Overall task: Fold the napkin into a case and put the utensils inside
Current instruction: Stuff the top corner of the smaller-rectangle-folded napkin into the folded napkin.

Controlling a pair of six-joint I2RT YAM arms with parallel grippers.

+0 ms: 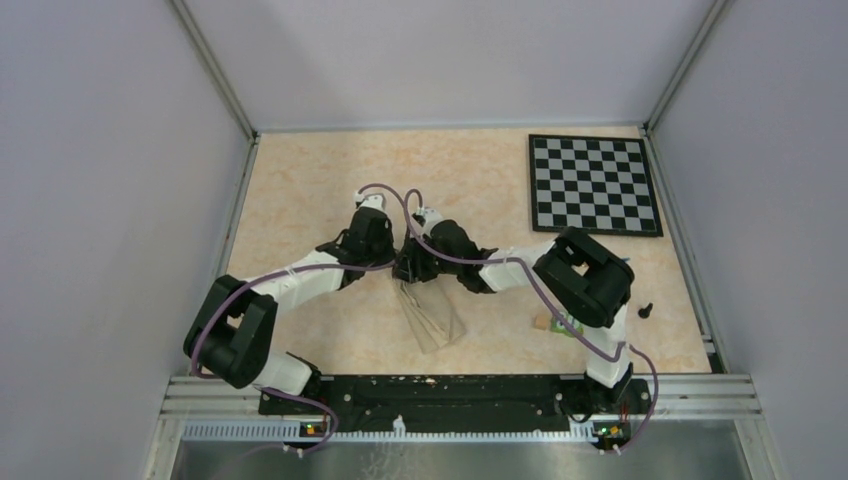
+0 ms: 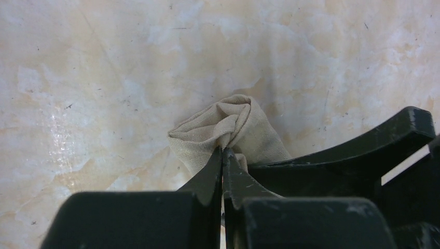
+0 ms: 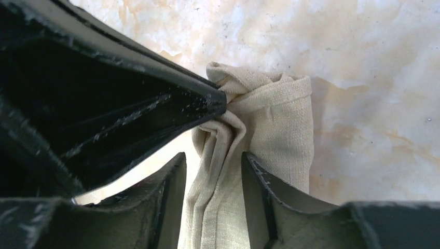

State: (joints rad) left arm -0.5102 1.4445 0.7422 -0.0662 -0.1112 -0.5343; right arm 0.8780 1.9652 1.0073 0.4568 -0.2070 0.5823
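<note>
We log: napkin (image 1: pixel 432 318) bunched, case unfinished | left gripper (image 2: pixel 222 153) pinches its 12 o'clock end | right gripper (image 3: pixel 212 158) jaws parted, straddling it | utensils unseen

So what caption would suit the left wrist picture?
Left jaws, shut, pinching the bunched napkin over a marbled tabletop.
</note>
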